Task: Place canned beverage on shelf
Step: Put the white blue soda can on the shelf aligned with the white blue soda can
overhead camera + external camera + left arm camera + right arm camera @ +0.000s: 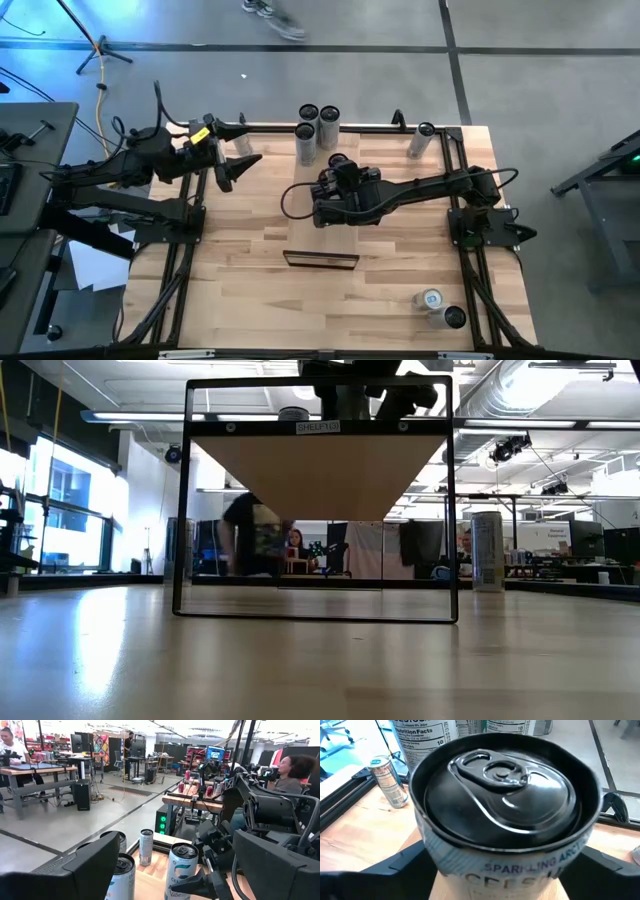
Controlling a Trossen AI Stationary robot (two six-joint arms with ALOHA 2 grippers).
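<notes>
Pale wood forms the shelf (pixel 321 260), a narrow board in a black frame standing at the middle of the butcher-block tabletop (pixel 250 290) and running to its back edge. In the low view its board sits at the top of the frame, seen from underneath.

The right arm reaches from the right side to the middle of the tabletop. The right gripper (pixel 335 178) is there, over the shelf's board. Its wrist view looks down on the black lid and pull tab of the can (pixel 502 815), a white and pale-blue one that stands upright between the jaws. One dark finger (pixel 407 862) is at each side of the can's wall, set wide and close against it. Whether the jaws already press on the can, I cannot tell.

Just behind this can, a cluster of tall cans (pixel 317 125) stands at the back edge. A slim can (pixel 421 141) stands farther right along that edge. Two more cans (pixel 442 308) sit together near the front right corner.

The left gripper (pixel 228 172) waits over the back left of the tabletop, well apart from the shelf. Its jaws are spread wide with nothing between them. Its wrist view looks past both fingers (pixel 75 870) toward the cans and the right arm.

Beyond the tabletop, a person (pixel 292 772) sits at a workbench.
</notes>
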